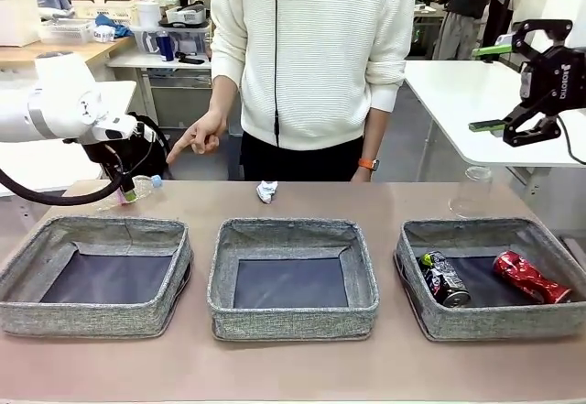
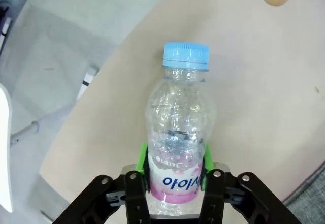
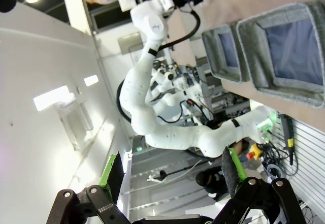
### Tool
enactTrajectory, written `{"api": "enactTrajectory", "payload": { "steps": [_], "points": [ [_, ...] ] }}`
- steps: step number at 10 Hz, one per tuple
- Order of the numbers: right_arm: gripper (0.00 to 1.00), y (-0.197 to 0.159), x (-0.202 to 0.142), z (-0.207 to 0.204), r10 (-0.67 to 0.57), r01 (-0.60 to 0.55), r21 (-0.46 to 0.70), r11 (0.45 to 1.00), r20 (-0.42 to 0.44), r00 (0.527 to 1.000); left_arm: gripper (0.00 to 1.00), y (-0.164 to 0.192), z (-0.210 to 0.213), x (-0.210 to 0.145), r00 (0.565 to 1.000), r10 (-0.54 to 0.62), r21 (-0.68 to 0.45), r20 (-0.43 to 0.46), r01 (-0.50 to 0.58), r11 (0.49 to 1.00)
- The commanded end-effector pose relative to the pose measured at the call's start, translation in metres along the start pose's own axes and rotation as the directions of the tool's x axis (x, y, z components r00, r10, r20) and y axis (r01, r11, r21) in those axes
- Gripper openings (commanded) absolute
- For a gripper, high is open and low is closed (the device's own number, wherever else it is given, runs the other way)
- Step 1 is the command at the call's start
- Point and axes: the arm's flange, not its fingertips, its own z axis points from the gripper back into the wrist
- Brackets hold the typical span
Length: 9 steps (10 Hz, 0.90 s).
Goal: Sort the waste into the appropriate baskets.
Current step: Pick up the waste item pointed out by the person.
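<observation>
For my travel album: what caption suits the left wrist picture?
Left end effector grips a blue-capped bottle near the table edge.

Busy lab, tan work table (image 1: 293,372) up front.
White table (image 1: 458,102) right rear. Wood-top bench (image 1: 55,53) left rear carries a white crate (image 1: 18,15) and plastic tubs. The shelf unit (image 1: 174,65) beside it holds clear boxes. Grey floor (image 1: 417,152). Right wrist view: white wall (image 3: 30,148), bright light panels (image 3: 51,98), slatted grey platform.

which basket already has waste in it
The right basket: it holds the dark can and red crushed can; the middle basket and left basket are bare.
</observation>
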Motion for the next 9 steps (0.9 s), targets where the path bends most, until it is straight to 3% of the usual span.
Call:
{"api": "enactTrajectory", "payload": {
  "steps": [1, 2, 6, 7, 9],
  "points": [
    [1.00, 0.006, 0.000, -0.001, -0.011, 0.011, 0.014, 1.000, -0.004, 1.000, 0.07, 0.000, 0.001, -0.001, 1.000, 0.018, -0.021, 0.009, -0.018, 1.000],
    [1.00, 0.006, 0.000, -0.001, -0.011, 0.011, 0.014, 1.000, -0.004, 1.000, 0.00, -0.001, 0.002, -0.002, 1.000, 0.023, -0.022, 0.009, -0.023, 1.000],
    [1.00, 0.006, 0.000, -0.001, -0.011, 0.011, 0.014, 1.000, -0.004, 1.000, 0.00, -0.003, 0.018, -0.007, 0.993, 0.121, -0.053, 0.009, -0.120, 0.991],
    [1.00, 0.006, 0.000, -0.001, -0.011, 0.011, 0.014, 1.000, -0.004, 1.000, 0.00, -0.006, 0.036, -0.010, 0.985, 0.172, -0.068, 0.030, -0.170, 0.983],
    [1.00, 0.006, 0.000, -0.001, -0.011, 0.011, 0.014, 1.000, -0.004, 1.000, 0.00, -0.025, 0.113, -0.025, 0.917, 0.394, -0.152, 0.060, -0.382, 0.912]
  ]
}}
